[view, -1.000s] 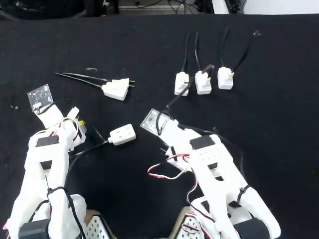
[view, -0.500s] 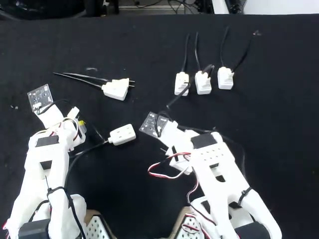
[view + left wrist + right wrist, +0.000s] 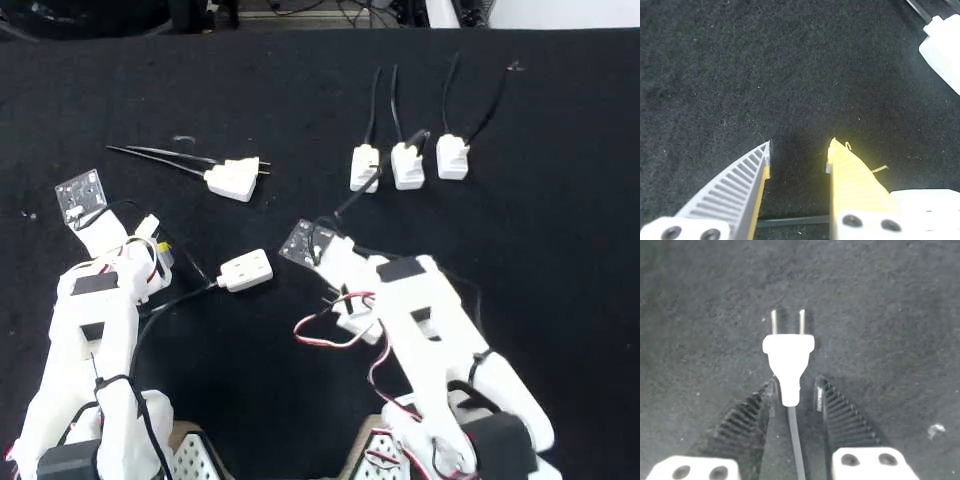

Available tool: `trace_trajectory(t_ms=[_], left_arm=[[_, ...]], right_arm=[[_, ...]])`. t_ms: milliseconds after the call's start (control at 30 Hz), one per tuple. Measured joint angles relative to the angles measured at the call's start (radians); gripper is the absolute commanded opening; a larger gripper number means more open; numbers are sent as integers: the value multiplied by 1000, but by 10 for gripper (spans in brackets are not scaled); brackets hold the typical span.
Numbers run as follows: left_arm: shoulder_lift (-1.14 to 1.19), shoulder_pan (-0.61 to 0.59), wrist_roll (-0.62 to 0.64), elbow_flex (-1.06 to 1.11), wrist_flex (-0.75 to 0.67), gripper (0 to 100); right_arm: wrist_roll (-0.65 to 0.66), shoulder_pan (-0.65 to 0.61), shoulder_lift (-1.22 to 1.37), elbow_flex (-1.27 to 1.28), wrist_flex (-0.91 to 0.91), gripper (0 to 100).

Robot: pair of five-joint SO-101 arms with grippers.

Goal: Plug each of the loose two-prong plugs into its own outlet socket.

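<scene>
- where is the two-prong plug [image 3: 788,352]?
- flat on the black bench [image 3: 890,300], between the fingers of the right end effector [image 3: 795,387]. they sit one on each side, apart, not squeezing it.
- and the left end effector [image 3: 799,150]?
- spread open over the bench, near a white outlet socket [image 3: 247,270].

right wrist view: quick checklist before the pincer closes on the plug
1. Plug lies between the right pincer fingers: ok.
2. Prongs point away from the pincer and look straight: ok.
3. Grip on the plug: not ok, the fingers are open with a gap on each side.
4. Cord runs back between the fingers, not under a pad: ok.
5. Left pincer open and empty, over bare mat: ok.
6. Outlet by the left arm has free slots: ok.
</scene>
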Motion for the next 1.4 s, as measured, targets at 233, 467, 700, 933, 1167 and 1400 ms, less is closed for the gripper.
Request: trace_trajectory(t_ms=[233, 467, 700, 933, 1167, 1400], left_arm=[[0, 0, 0, 0, 0, 188], [0, 0, 0, 0, 0, 188], [0, 0, 0, 0, 0, 188], [0, 0, 0, 0, 0, 188], [0, 0, 0, 0, 0, 188], [0, 0, 0, 0, 0, 188]], right_arm=[[-32, 0, 12, -23, -2, 258], [-32, -89, 18, -23, -2, 251], [-32, -112, 18, -2, -44, 251], [-32, -110, 18, 11, -66, 250], [-32, -91, 18, 11, -66, 138], [-32, -84, 20, 29, -109, 100]])
